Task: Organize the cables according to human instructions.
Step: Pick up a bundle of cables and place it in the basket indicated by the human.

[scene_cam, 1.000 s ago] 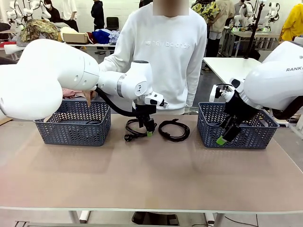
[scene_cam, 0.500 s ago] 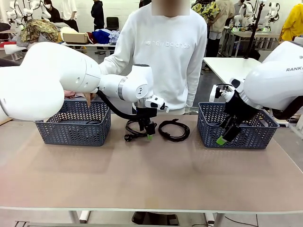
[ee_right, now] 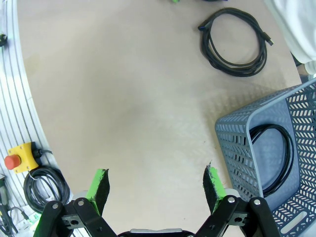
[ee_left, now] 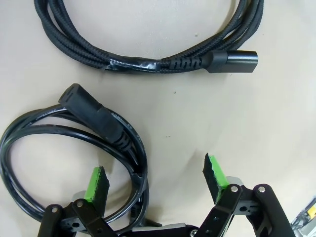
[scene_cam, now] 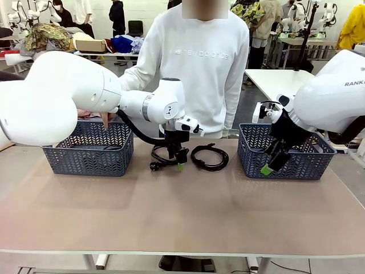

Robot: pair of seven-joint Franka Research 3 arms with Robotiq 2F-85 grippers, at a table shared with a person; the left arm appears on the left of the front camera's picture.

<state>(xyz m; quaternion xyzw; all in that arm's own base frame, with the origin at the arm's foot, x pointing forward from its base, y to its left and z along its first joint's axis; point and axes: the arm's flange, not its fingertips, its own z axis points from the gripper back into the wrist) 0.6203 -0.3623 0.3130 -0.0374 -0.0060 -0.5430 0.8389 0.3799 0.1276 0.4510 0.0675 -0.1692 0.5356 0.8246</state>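
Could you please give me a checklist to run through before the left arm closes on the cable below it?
1. Left jaws open, strands of the smooth cable between them: ok.
2. Braided cable lies apart from that grasp: ok.
3. Whole coil inside the left jaws: not ok, most loops lie outside one finger.
4. Right jaws open, nothing between them: ok.
5. Right basket has room beside its coiled cable: ok.
6. Which basket the person wants: cannot tell.
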